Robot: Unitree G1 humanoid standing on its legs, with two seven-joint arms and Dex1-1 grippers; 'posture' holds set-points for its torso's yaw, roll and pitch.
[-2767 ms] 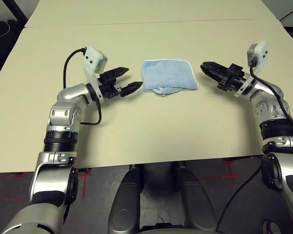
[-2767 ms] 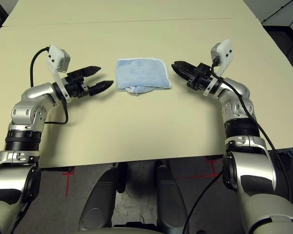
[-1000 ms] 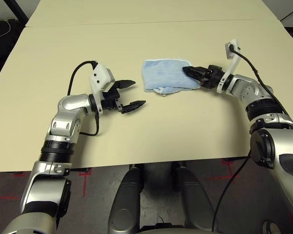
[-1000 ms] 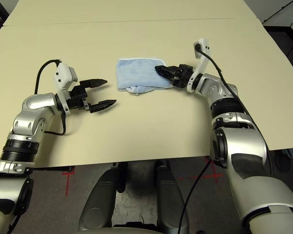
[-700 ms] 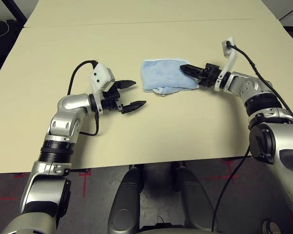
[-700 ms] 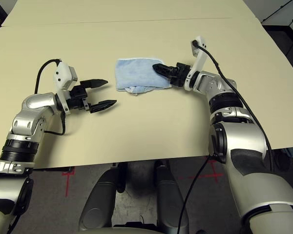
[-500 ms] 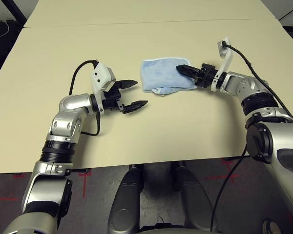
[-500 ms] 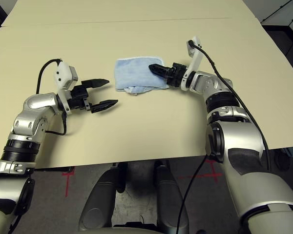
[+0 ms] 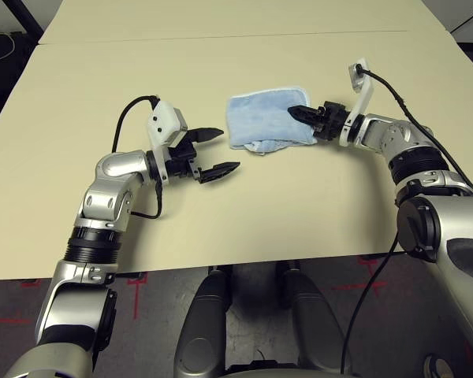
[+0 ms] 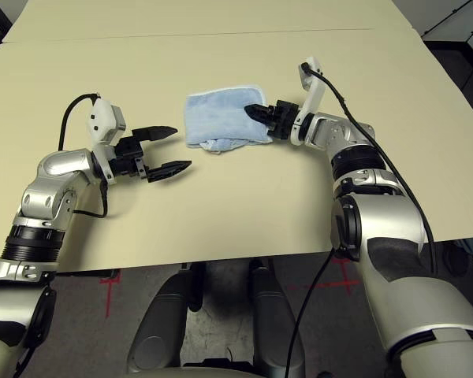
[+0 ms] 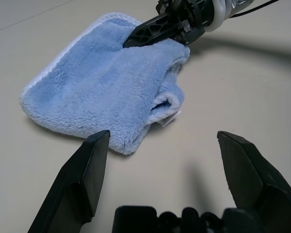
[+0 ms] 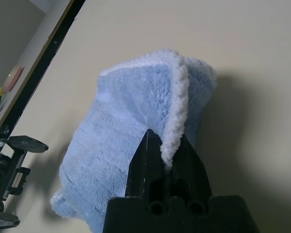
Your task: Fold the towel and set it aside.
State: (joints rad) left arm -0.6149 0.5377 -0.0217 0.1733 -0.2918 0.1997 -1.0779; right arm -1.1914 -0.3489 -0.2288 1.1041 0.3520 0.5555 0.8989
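the light-blue towel [image 9: 266, 123] lies folded on the table [image 9: 299, 205]. its white-edged right side is pinched by the closed right hand [image 9: 296, 113]. the left hand [image 9: 217, 151] is held wide open, empty, nearby.

No legible text, labels, brand marks or numbers anywhere; small white tag [image 11: 170, 118] on the towel [image 11: 106, 92] looks blank, too small to read; white camera housings on both wrists carry no visible print; desk [image 9: 284, 205] surface unmarked; red cross marks [image 9: 134, 281] on the floor [image 9: 16, 303] below the desk edge are the only signs, plain crosses with no characters.
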